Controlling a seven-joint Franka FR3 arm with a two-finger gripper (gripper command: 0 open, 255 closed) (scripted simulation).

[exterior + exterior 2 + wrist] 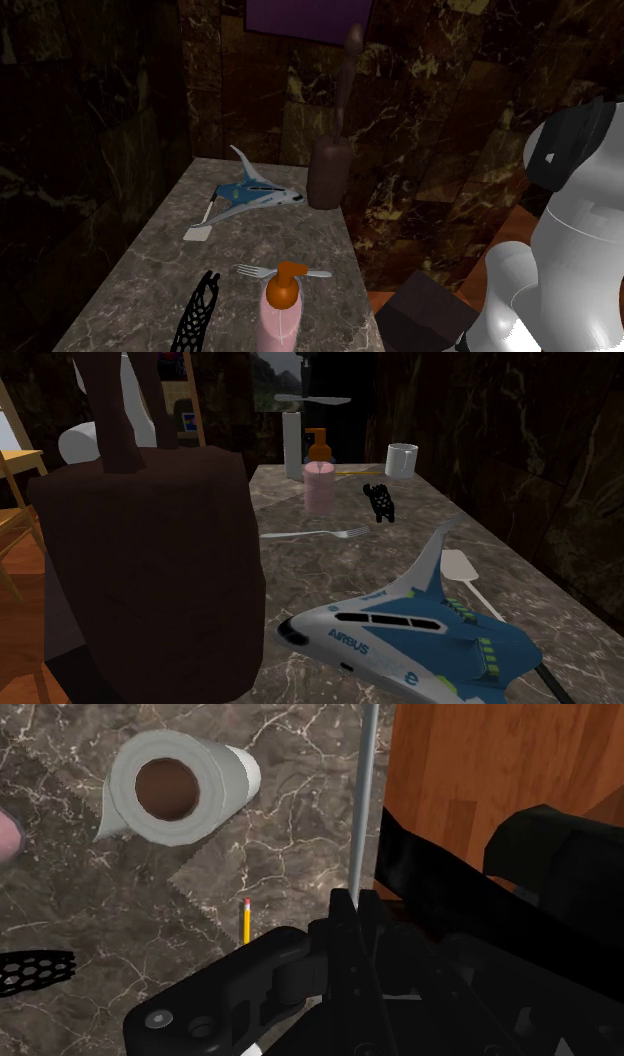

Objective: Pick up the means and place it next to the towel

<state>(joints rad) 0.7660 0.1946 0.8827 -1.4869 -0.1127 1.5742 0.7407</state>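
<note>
Arm bent up at the counter's end, toy plane lying far along the marble.

In the shoulder view, the marble counter [150, 270] meets a dark wall on its left. The toy plane [250, 195] lies on the far half, with bare stone between it and the nearer fork [285, 270] and pump bottle [282, 310]. The counter's right edge drops away, and the white arm [575, 250] stands bent at far right. In the wrist view, the gripper [350, 914] hangs by that edge near the paper towel roll [175, 789]; whether it is open or closed cannot be told.
</note>
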